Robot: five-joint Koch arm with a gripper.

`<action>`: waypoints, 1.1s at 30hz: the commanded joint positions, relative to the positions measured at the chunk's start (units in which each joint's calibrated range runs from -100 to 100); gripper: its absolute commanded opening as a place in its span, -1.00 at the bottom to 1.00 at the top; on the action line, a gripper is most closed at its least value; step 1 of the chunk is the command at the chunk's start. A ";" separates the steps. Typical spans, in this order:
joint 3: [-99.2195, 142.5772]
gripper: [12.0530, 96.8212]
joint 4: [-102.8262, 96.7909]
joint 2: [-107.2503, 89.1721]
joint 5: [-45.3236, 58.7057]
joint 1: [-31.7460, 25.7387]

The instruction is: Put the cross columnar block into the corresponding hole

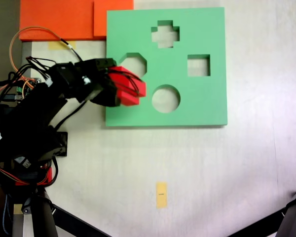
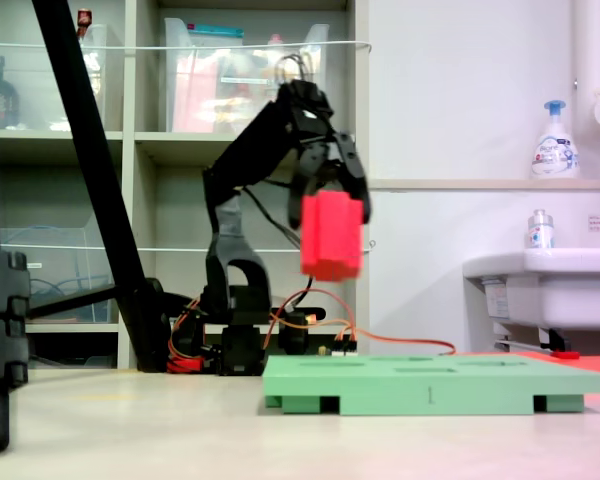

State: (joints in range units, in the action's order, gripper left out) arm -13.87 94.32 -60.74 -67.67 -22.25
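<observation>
Both fixed views: fingers (image 2: 332, 205) clasp cross columnar block (image 2: 331, 236).

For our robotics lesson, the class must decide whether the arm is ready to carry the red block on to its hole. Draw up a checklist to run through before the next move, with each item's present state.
1. Grip: the gripper is shut on the cross columnar block: ok.
2. Height: the block hangs well clear of the green board: ok.
3. Position: from above the block is beside the octagonal cutout, not over the plus-shaped hole: not ok.
4. Hole free: nothing lies in the plus-shaped hole: ok.
5. Block's turn matches the plus shape: cannot tell.
</observation>
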 commanded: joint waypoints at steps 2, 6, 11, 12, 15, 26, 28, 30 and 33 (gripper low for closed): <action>-1.59 -0.19 -13.58 3.90 -4.40 -3.47; -1.69 -0.19 -22.34 9.20 -4.74 -5.03; -1.69 -0.18 -29.76 15.49 -4.64 -5.27; -1.69 -0.19 -31.11 16.46 -4.40 -5.27; -1.69 -0.19 -35.34 20.10 -3.81 -5.23; -1.99 -0.18 -43.43 31.27 -2.15 -5.76; -2.09 -0.18 -44.49 33.22 -2.15 -5.91; -2.19 -0.18 -45.26 34.76 -2.15 -6.06; -2.19 -0.18 -46.13 35.74 -2.15 -6.11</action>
State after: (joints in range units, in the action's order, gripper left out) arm -13.67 54.48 -24.35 -70.06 -27.96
